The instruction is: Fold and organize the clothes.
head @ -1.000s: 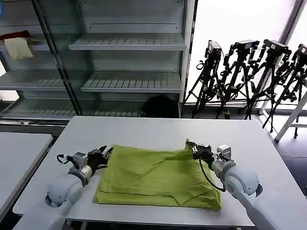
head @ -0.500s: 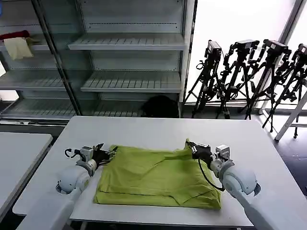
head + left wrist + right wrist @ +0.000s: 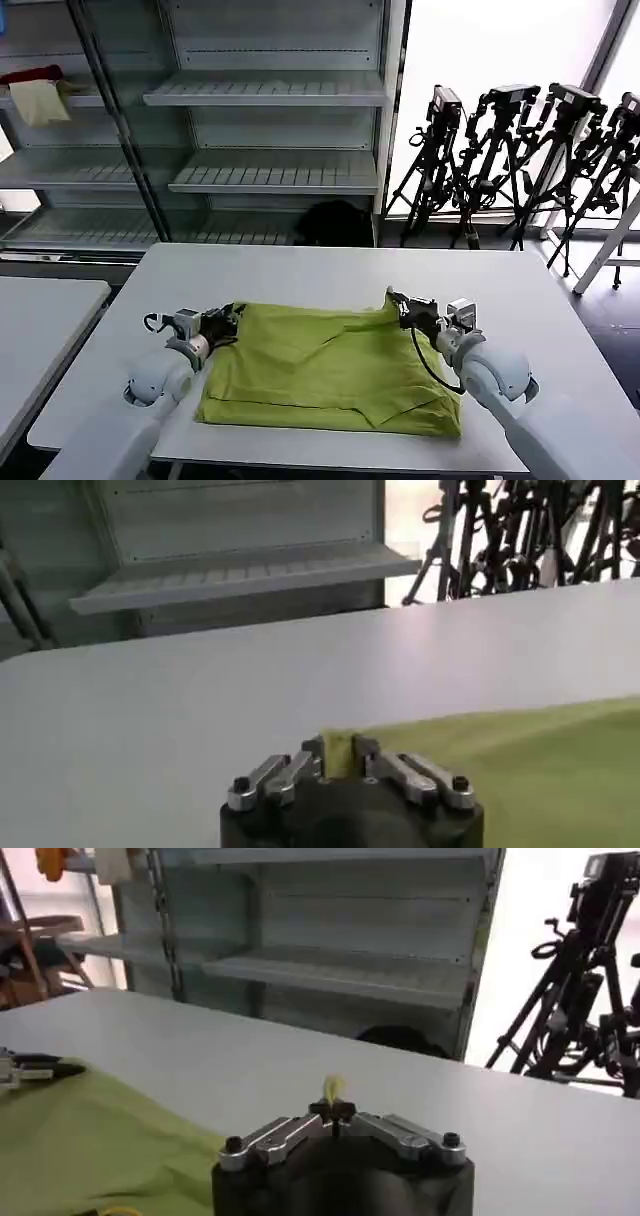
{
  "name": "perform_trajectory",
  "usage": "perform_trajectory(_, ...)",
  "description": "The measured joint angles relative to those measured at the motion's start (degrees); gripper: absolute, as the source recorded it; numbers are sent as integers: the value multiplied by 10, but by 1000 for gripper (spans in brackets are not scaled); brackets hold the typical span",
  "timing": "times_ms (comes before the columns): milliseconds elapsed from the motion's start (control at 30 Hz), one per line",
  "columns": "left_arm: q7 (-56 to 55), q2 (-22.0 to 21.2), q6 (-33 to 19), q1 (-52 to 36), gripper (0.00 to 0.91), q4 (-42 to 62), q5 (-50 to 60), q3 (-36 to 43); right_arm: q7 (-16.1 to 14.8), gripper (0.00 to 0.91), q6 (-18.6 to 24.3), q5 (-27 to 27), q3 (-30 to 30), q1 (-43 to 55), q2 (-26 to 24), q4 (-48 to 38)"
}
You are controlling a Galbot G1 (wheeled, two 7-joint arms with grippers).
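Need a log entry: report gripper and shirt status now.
Left gripper and right gripper each shut on a far corner of the lime-green thin fabric T-shirt, partly folded on white table. Nothing obstructing.

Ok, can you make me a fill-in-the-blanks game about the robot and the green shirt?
1. The shirt lying on the table is the colour ____.
2. The left gripper and the right gripper each pinch a far ____ of the shirt.
3. Behind the table stands a set of ____.
4. The number of grippers holding the shirt is ____.

Missing words: green; corner; shelves; two
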Motion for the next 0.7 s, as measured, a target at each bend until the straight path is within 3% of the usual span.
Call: perform_trajectory(700, -9, 67, -45, 4, 0, -67, -67, 9, 4, 0, 3, 2, -1, 3, -2, -1)
